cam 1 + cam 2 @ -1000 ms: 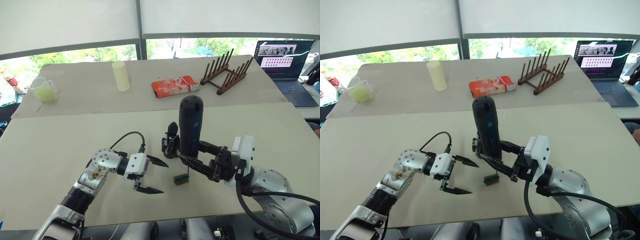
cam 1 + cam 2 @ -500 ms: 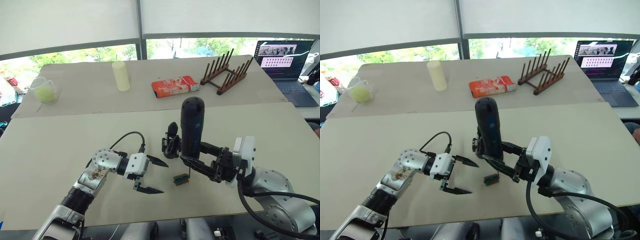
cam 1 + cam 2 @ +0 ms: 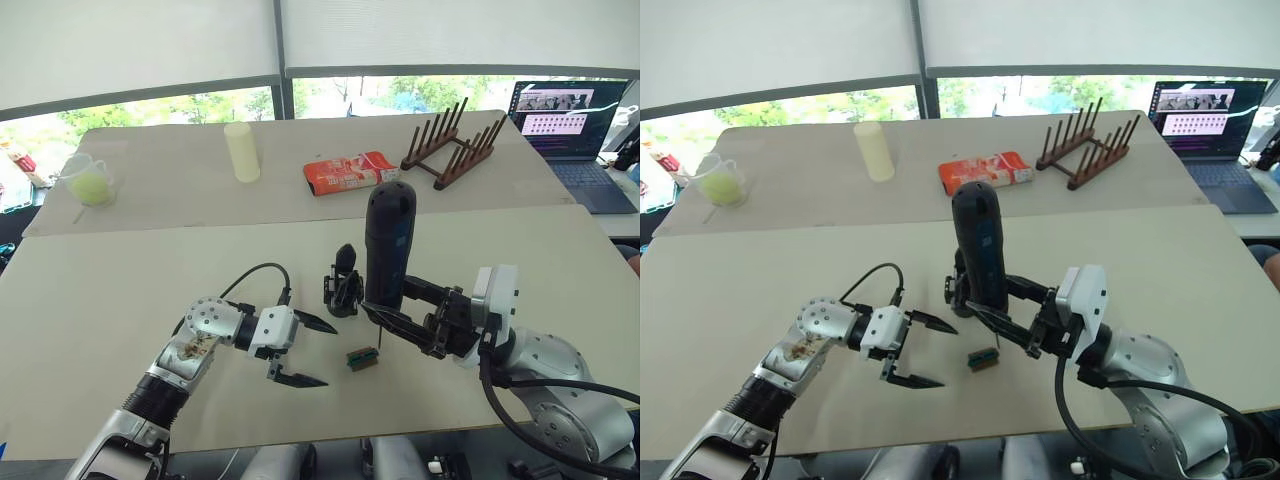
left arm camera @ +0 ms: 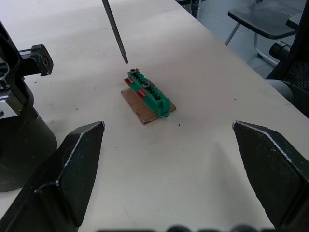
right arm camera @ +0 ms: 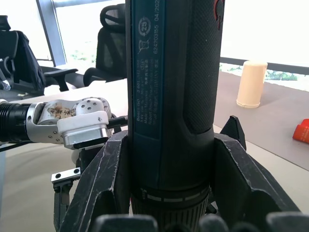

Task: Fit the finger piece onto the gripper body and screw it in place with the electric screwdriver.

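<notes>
The right gripper (image 3: 405,310) is clamped around the lower barrel of the screwdriver (image 3: 388,245), holding it nearly upright with the thin bit (image 4: 115,30) pointing down; the bit's tip hangs just above one end of the green block (image 4: 148,91), not touching it. The block lies on a small brown card on the near table (image 3: 100,300), just in front of the gripper body (image 3: 342,283), which stands on its round base with one pointed finger sticking up, directly beside the screwdriver on its left. The left gripper (image 3: 305,352) sits to the left of the block, near but apart from it, fingers (image 4: 72,169) spread wide with nothing between them, aimed at the block. No loose finger piece can be made out. Beyond the gripper body, on the far table (image 3: 150,200), lie a red packet (image 3: 350,172), a cream cylinder (image 3: 241,151), a wooden rack (image 3: 450,145) and a clear cup (image 3: 90,180) holding a yellow ball; a laptop (image 3: 575,125) sits to the rack's right.
</notes>
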{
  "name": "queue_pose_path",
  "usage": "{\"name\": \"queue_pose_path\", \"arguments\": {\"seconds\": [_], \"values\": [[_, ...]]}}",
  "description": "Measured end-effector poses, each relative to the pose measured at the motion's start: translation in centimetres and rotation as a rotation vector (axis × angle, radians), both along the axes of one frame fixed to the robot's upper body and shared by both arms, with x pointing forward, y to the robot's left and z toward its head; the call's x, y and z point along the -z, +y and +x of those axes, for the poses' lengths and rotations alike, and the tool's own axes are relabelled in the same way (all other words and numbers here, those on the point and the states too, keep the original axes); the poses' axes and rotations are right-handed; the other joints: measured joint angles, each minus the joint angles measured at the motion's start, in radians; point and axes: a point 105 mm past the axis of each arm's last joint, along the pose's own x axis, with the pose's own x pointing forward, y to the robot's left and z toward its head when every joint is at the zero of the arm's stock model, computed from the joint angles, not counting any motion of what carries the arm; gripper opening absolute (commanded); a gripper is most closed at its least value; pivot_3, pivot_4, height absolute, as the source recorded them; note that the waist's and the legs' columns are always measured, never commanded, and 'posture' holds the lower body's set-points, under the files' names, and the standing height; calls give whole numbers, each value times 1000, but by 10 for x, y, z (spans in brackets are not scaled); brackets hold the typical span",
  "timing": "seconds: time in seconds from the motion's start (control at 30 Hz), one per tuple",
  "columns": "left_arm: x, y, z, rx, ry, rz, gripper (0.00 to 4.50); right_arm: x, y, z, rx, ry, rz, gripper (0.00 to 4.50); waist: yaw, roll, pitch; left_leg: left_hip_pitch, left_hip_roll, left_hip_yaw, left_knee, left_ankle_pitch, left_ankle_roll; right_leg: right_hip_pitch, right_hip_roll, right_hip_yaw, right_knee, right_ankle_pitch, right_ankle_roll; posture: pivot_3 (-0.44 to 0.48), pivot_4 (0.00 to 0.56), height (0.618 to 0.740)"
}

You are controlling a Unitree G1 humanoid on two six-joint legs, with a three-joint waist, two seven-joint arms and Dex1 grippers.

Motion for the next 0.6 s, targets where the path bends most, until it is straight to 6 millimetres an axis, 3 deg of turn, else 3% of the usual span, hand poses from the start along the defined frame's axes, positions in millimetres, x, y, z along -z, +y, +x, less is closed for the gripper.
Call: {"name": "queue_pose_path", "arguments": {"seconds": [0.6], "values": [[0, 0, 0, 0, 0, 0, 4500, 1, 2, 1, 5, 3, 6, 1895, 0, 0, 0, 0, 0, 0, 0, 0, 0, 0, 0, 0, 0, 0, 0, 0, 150, 740]]}}
